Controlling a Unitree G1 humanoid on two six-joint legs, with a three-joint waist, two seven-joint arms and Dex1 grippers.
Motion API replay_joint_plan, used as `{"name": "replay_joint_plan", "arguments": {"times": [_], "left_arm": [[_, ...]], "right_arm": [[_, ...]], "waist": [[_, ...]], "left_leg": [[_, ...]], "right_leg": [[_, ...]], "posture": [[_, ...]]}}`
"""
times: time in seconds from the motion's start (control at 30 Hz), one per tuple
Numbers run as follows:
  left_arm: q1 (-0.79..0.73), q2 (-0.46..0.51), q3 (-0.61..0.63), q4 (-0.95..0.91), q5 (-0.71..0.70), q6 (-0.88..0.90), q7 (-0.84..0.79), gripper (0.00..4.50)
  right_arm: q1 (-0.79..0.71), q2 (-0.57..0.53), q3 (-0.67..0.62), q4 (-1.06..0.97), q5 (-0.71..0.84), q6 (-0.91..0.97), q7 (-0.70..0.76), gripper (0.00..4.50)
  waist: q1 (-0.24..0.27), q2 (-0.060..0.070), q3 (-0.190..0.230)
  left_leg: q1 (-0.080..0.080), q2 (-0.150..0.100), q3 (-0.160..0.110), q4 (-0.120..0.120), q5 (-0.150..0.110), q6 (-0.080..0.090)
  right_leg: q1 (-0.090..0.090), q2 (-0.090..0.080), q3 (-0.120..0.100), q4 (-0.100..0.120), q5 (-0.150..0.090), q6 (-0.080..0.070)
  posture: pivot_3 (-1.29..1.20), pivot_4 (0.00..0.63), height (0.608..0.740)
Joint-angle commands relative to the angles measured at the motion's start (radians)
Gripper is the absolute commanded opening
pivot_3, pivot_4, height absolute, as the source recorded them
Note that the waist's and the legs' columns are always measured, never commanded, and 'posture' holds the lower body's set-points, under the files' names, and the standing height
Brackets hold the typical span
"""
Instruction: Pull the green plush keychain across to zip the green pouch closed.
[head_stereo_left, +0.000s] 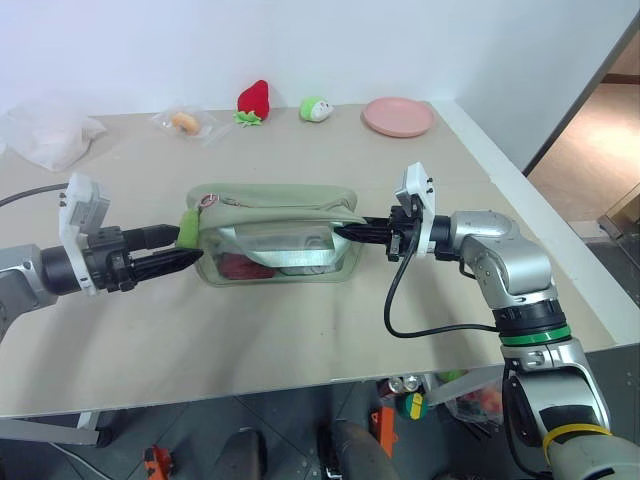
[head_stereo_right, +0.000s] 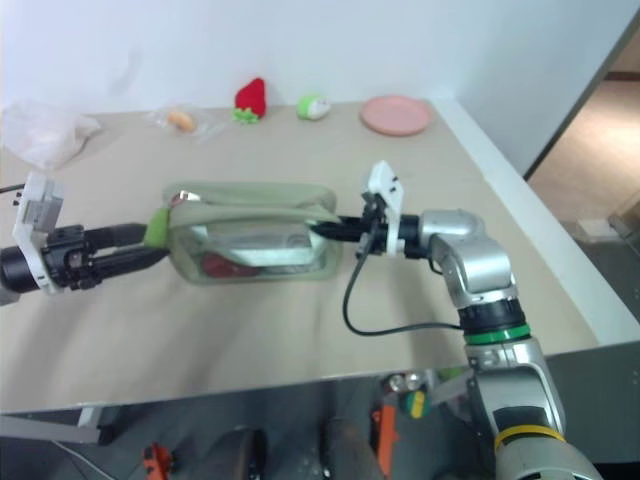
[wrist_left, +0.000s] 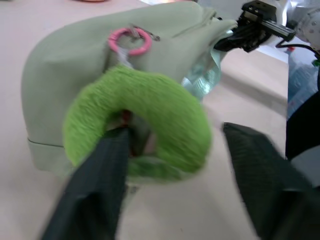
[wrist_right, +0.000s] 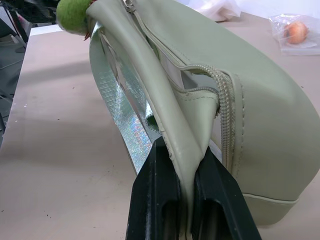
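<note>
So here's the setup as we read it: the pouch (head_stereo_left: 275, 235) sits in the middle of the desk (head_stereo_left: 300, 330), lying long-ways between our two arms, and each arm has one end of it for a reason.

The right claw (wrist_right: 186, 197) is pressed together on a fold of fabric at the pouch's right end, right next to where the zipper track (wrist_right: 226, 107) curves down. We'd say that's the anchor. A soft bag like this would just slide or crumple toward the pull if nothing held the far end, so pinching there keeps the track stretched.

The keychain (wrist_left: 137, 122) hangs off the left end of the pouch, just below a small pink ring (wrist_left: 130, 41) near the top seam. The left claw (head_stereo_left: 185, 252) is around it: one finger (wrist_left: 97, 185) pokes into the hole of the fuzzy ring, the other stands apart on the outside. So it's half spread, straddling the plush, and we can't tell yet if it's actually squeezing it. Hooking through the hole makes sense, since fuzz alone would slip.

With the keychain at the left end and the anchor on the right, our guess is the pull goes left to right, toward the right claw.

The strawberry toy (head_stereo_left: 257, 102), round plush (head_stereo_left: 315, 108) and pink plate (head_stereo_left: 398, 116) sit well apart at the back edge, out of the way.
</note>
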Motion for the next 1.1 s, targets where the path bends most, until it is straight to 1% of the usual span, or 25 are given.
{"name": "replay_joint_plan", "arguments": {"times": [0.03, 0.17, 0.2, 0.33, 0.5, 0.6, 0.77, 0.93, 0.97, 1.0, 1.03, 1.1], "left_arm": [[-0.04, -0.007, 0.019, -0.002, -0.012, -0.013, 0.012, 1.64], [-0.076, -0.021, 0.02, 0.019, 0.0, -0.015, 0.046, 0.21], [-0.081, -0.024, 0.022, 0.02, -0.002, -0.016, 0.048, 0.01], [-0.138, -0.033, 0.024, 0.017, -0.007, -0.018, 0.086, 0.01], [-0.267, -0.056, 0.01, 0.006, -0.048, 0.0, 0.12, 0.01], [-0.331, -0.069, -0.052, -0.002, -0.042, 0.008, 0.116, 0.01], [-0.329, -0.073, -0.21, 0.01, 0.053, 0.0, 0.082, 0.01], [-0.326, -0.09, -0.262, 0.041, 0.113, -0.029, 0.06, 0.01], [-0.334, -0.099, -0.256, 0.055, 0.108, -0.02, 0.065, 0.73], [-0.34, -0.105, -0.25, 0.063, 0.109, -0.02, 0.065, 0.91], [-0.352, -0.112, -0.241, 0.076, 0.108, -0.017, 0.072, 1.39], [-0.373, -0.114, -0.213, 0.096, 0.096, -0.01, 0.075, 2.03]], "right_arm": [[-0.025, 0.0, 0.009, 0.0, -0.008, -0.004, 0.002, 0.0], [-0.026, 0.0, 0.008, 0.001, -0.01, -0.005, 0.004, 0.0], [-0.027, 0.0, 0.009, 0.002, -0.011, -0.006, 0.004, 0.0], [-0.03, 0.002, 0.01, 0.006, -0.015, -0.008, 0.006, 0.0], [-0.032, 0.004, 0.012, 0.007, -0.02, -0.008, 0.009, 0.0], [-0.035, 0.007, 0.013, 0.009, -0.021, -0.009, 0.008, 0.0], [-0.035, 0.01, 0.011, 0.004, -0.018, -0.01, -0.001, 0.0], [-0.026, 0.006, 0.008, -0.009, -0.014, -0.006, -0.006, 0.0], [-0.023, 0.004, 0.006, -0.013, -0.013, -0.003, -0.008, 0.0], [-0.02, 0.001, 0.004, -0.019, -0.01, -0.001, -0.009, 0.0], [-0.017, -0.002, 0.003, -0.023, -0.009, 0.001, -0.009, 0.0], [-0.015, -0.003, 0.001, -0.026, -0.008, 0.004, -0.012, 0.0]], "waist": [[0.0, 0.0, 0.0], [0.0, 0.0, 0.0], [0.0, 0.0, 0.0], [0.0, 0.0, 0.0], [0.0, 0.0, 0.0], [-0.001, 0.0, 0.0], [-0.001, 0.0, 0.0], [-0.001, 0.0, 0.0], [0.0, 0.0, 0.0], [0.0, 0.0, 0.0], [0.0, 0.0, 0.0], [0.0, 0.0, 0.0]], "left_leg": [[0.0, 0.0, 0.0, 0.0, 0.0, 0.0], [0.0, 0.0, 0.0, 0.0, 0.0, 0.0], [0.0, 0.0, 0.0, 0.0, 0.0, 0.0], [0.0, 0.0, 0.0, 0.0, 0.0, 0.0], [0.0, 0.0, 0.0, 0.001, 0.0, 0.0], [0.0, -0.001, 0.0, 0.001, 0.0, 0.0], [0.0, -0.001, 0.0, 0.001, 0.0, 0.0], [0.0, 0.0, 0.0, 0.001, 0.0, 0.0], [0.0, 0.0, 0.0, 0.001, 0.0, 0.0], [0.0, 0.0, 0.0, 0.001, 0.0, 0.0], [0.0, 0.0, 0.0, 0.001, 0.0, 0.0], [0.0, -0.001, 0.0, 0.001, 0.0, 0.0]], "right_leg": [[0.0, 0.0, 0.0, 0.0, 0.0, 0.0], [0.0, 0.0, 0.0, 0.0, 0.0, 0.0], [0.0, 0.0, 0.0, 0.0, 0.0, 0.0], [0.0, 0.0, 0.0, 0.0, 0.0, 0.0], [0.0, 0.0, 0.0, 0.0, 0.001, 0.001], [0.0, 0.001, 0.001, 0.0, 0.001, 0.001], [0.0, 0.002, 0.001, 0.0, 0.001, 0.001], [0.0, 0.004, 0.001, 0.0, 0.001, 0.001], [0.0, 0.004, 0.0, 0.0, 0.001, 0.001], [0.0, 0.004, 0.0, 0.0, 0.001, 0.001], [0.0, 0.003, 0.0, 0.0, 0.001, 0.0], [0.0, 0.003, 0.001, 0.0, 0.001, 0.001]], "posture": [[0.0, 0.15, 0.74], [0.0, 0.15, 0.74], [0.0, 0.15, 0.74], [0.0, 0.15, 0.74], [0.0, 0.15, 0.74], [0.0, 0.15, 0.74], [0.0, 0.15, 0.74], [0.0, 0.15, 0.74], [0.0, 0.15, 0.74], [0.0, 0.15, 0.74], [0.0, 0.15, 0.74], [0.0, 0.15, 0.74]]}}
